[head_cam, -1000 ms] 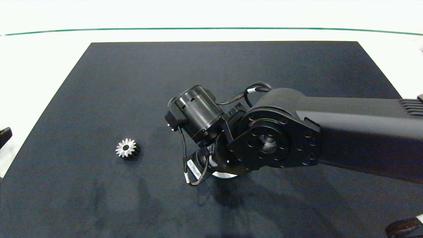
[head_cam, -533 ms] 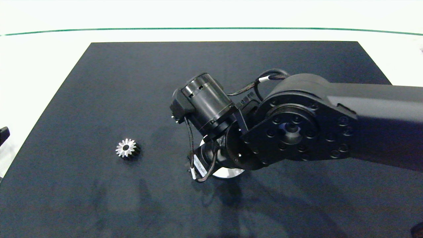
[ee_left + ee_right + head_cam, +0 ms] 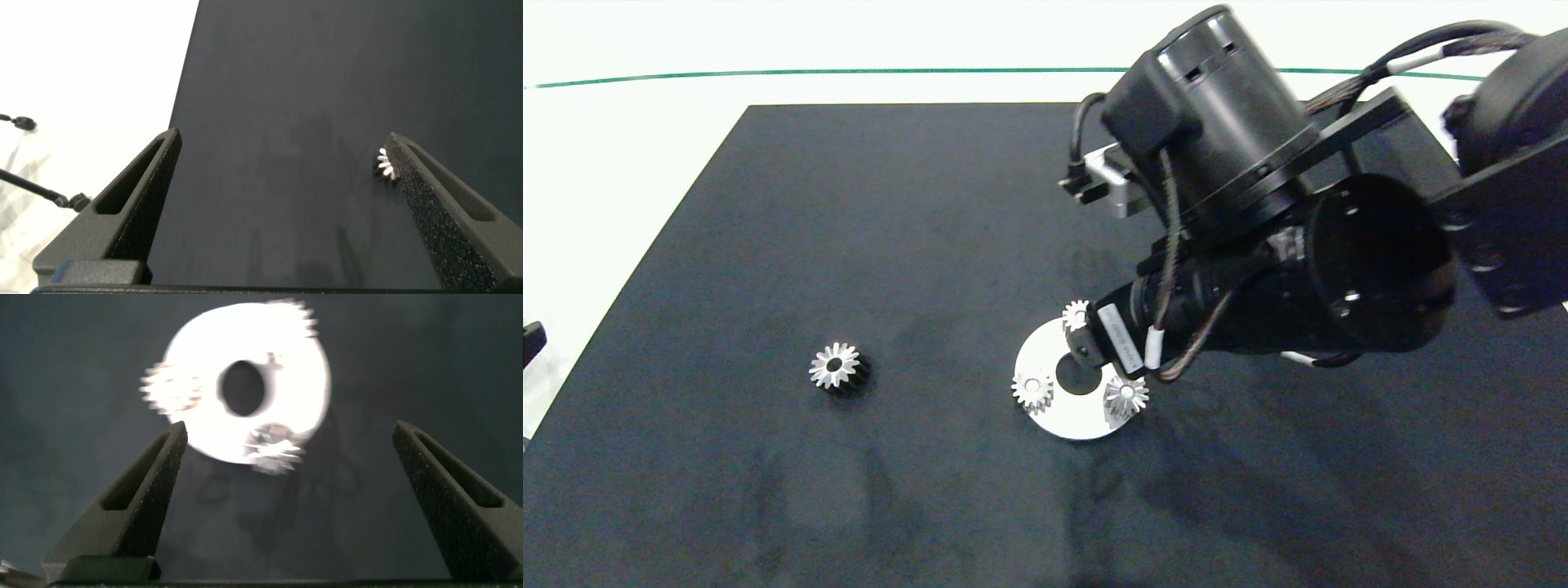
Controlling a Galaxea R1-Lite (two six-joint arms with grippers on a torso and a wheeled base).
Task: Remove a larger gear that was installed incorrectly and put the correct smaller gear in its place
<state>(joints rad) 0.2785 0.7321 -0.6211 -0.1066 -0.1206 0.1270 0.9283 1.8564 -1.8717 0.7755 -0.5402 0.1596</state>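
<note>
Silver larger gear (image 3: 835,366) alone, flat on black mat (image 3: 849,204), toothed face up, well left of round white disc (image 3: 1078,416). Three small gears on disc rim: far (image 3: 1076,314), left (image 3: 1032,389), near right (image 3: 1126,396); which one is the task's cannot tell. Right gripper (image 3: 298,506) spread wide above disc, empty. Left gripper (image 3: 282,208) spread, empty, at mat's left edge; larger gear half hidden behind one finger (image 3: 441,212).
</note>
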